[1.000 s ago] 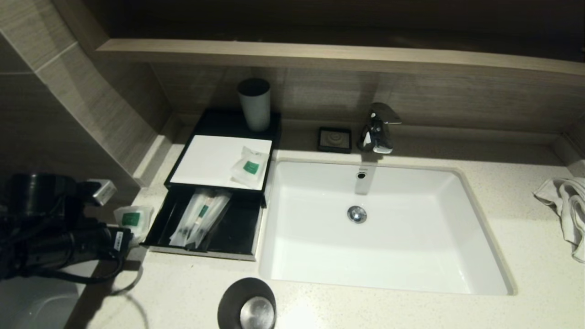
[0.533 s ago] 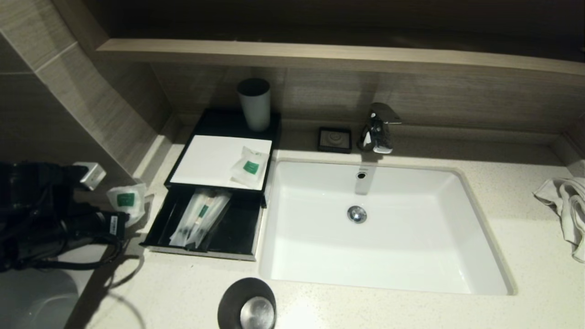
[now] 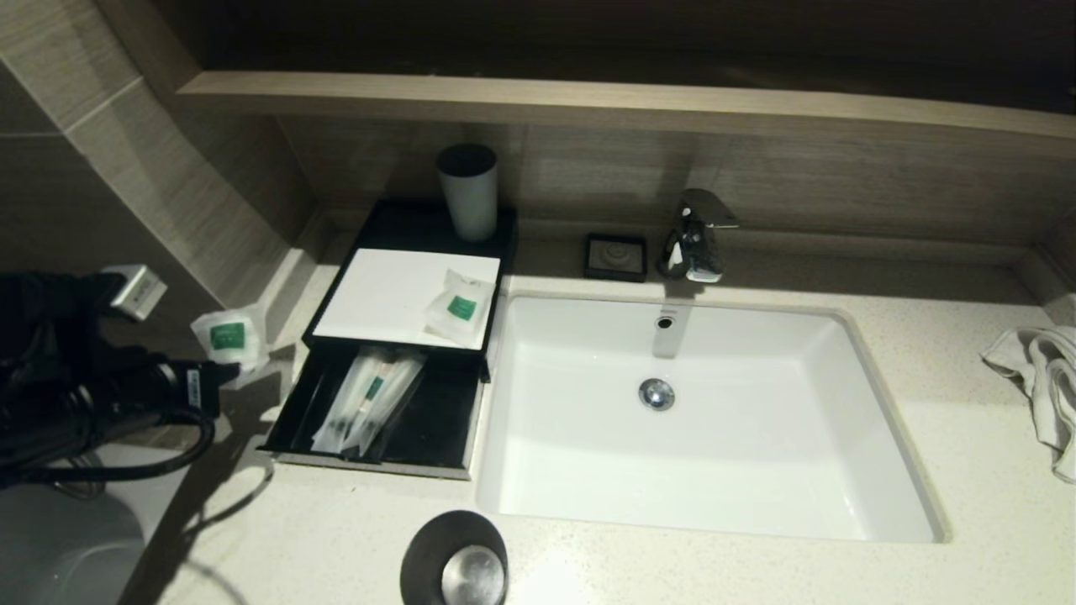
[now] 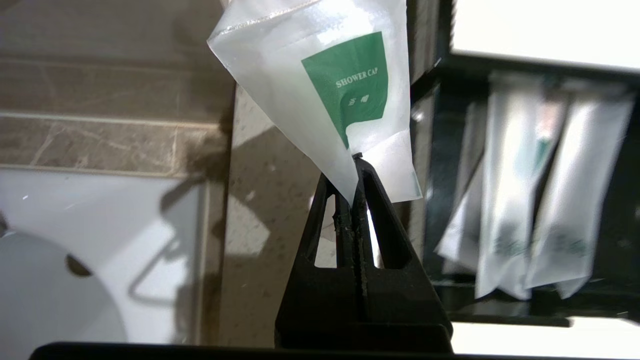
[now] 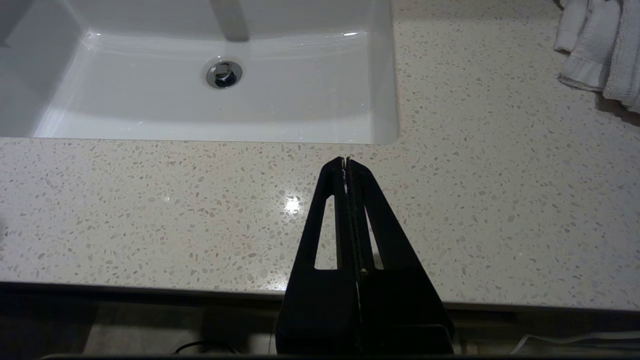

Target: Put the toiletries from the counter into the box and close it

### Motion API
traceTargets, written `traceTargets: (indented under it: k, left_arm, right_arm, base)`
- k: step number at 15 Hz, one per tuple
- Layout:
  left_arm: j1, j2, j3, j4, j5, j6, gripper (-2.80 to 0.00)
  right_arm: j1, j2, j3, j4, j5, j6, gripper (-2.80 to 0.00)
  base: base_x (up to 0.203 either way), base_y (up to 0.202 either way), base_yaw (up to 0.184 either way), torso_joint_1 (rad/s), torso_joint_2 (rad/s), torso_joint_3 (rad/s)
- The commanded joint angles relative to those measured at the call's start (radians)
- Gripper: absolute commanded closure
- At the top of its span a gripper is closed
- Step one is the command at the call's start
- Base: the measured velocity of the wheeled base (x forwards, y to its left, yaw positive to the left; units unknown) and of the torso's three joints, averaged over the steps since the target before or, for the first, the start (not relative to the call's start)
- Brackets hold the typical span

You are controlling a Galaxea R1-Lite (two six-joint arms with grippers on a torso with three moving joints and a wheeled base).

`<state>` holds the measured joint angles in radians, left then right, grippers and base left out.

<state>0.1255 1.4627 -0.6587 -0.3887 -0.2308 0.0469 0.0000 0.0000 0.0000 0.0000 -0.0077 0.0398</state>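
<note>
My left gripper (image 3: pixel 225 370) (image 4: pixel 352 162) is shut on a corner of a small squarish sachet (image 3: pixel 227 338) (image 4: pixel 330 95) with a green "shower cap" label, held in the air left of the box's open drawer. The black box (image 3: pixel 402 294) has a white top panel with a second small sachet (image 3: pixel 458 307) lying on it. Its front drawer (image 3: pixel 437 428) is pulled open and holds several long sachets (image 3: pixel 368 400) (image 4: pixel 530 190). My right gripper (image 5: pixel 346 162) is shut and empty, parked over the front edge of the counter (image 5: pixel 150 210), out of the head view.
A grey cup (image 3: pixel 468 192) stands on the back of the box. A black soap dish (image 3: pixel 616 255) and chrome tap (image 3: pixel 694 235) sit behind the white sink (image 3: pixel 714 496). A black cup (image 3: pixel 455 560) stands at the front edge. A white towel (image 3: pixel 1042 386) lies far right.
My left gripper has lifted the small sachet up off the counter and carried it further back, staying left of the drawer. The right arm has not moved.
</note>
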Motion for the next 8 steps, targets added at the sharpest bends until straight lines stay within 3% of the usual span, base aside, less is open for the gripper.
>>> traceTargets:
  k: [1,4,8]
  left_arm:
    - [0.000,-0.030,-0.020,-0.001,-0.012,-0.028,0.00]
    - [-0.036,-0.055,-0.020,0.002,-0.028,-0.036,0.00]
    - [-0.173,-0.078,-0.021,0.006,-0.023,-0.073,0.00]
  right_arm:
    - [0.000,0.002,0.000,0.000,0.000,0.000,0.00]
    - [0.000,0.002,0.000,0.000,0.000,0.000,0.00]
    - [0.000,0.002,0.000,0.000,0.000,0.000,0.00]
  base:
    - [0.000,0.000,0.000,0.000,0.00,0.000]
    - [0.000,0.000,0.000,0.000,0.00,0.000]
    - [0.000,0.000,0.000,0.000,0.00,0.000]
